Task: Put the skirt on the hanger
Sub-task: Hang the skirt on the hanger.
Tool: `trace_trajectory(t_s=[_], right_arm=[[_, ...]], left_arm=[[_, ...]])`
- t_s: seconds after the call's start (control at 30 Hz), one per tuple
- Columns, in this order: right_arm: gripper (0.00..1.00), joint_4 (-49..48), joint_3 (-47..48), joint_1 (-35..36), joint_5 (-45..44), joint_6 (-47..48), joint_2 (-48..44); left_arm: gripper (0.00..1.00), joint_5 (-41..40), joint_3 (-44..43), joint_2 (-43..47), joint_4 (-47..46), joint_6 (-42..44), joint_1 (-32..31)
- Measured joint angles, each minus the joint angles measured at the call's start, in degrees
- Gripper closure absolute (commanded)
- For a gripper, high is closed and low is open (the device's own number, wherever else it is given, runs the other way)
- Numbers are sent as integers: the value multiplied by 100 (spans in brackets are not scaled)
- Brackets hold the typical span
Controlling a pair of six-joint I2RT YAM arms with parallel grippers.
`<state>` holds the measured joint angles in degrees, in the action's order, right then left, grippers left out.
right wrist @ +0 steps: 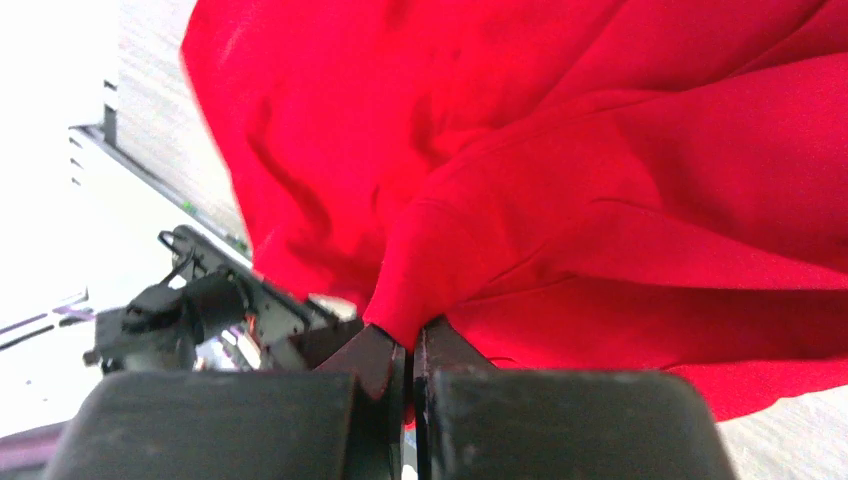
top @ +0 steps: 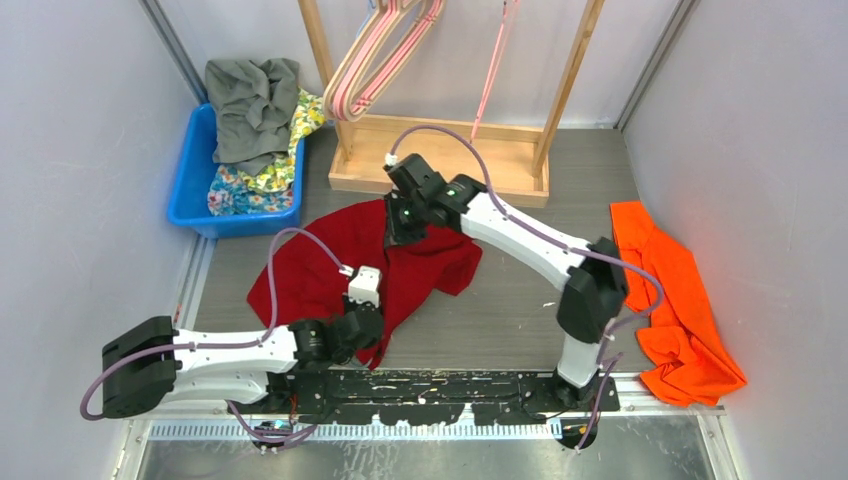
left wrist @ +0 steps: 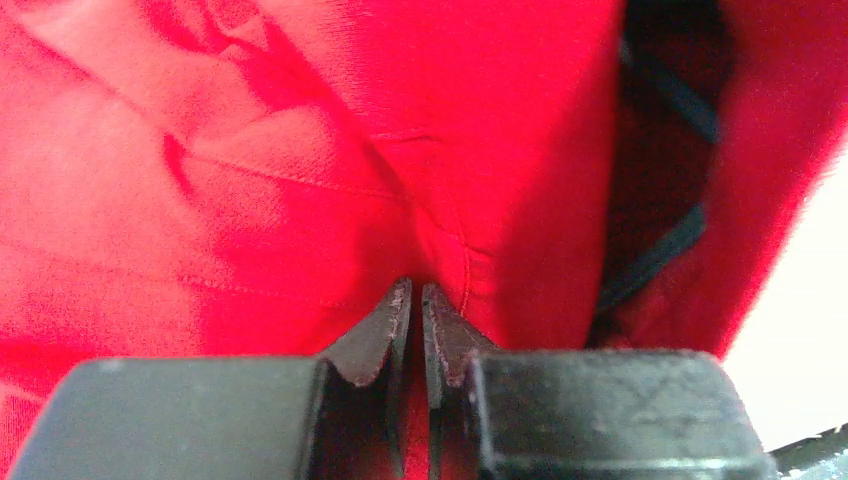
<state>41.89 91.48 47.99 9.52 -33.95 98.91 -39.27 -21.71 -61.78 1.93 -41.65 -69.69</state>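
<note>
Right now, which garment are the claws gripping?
The red skirt mid-table, pinched by left claw and right claw. The orange garment lies apart at right; the grey one sits in the blue bin.

The pink hangers (top: 365,70) and the uprights of the wooden rack (top: 510,160) run off the top edge of the overhead view. The skirt (left wrist: 300,150) overfills the left wrist frame, blurred at close range. In the blue bin (top: 190,170), upper left overhead, a grey cloth (top: 250,105) covers part of the floral fabric (top: 240,190).
</note>
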Motion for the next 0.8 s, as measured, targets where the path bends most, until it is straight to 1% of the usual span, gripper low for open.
trace_trajectory(t_s=[0.07,0.17,0.37,0.47,0.63,0.8], right_arm=[[99,13,413,0,-44,24,496],[99,-116,529,2,-109,28,1032],[99,-699,-20,2,-247,22,1561],[99,-920,-96,42,-295,42,1803],[99,-1305,-188,153,-282,87,2074],[99,-1646,-240,181,-87,101,2076]], left_arm=[[92,-46,68,66,37,-2,0],[92,-7,149,118,107,-22,-13],[92,107,214,122,186,-37,-59],[91,133,214,122,201,-37,-79],[81,138,212,258,341,-24,-144],[75,166,155,527,492,24,-256]])
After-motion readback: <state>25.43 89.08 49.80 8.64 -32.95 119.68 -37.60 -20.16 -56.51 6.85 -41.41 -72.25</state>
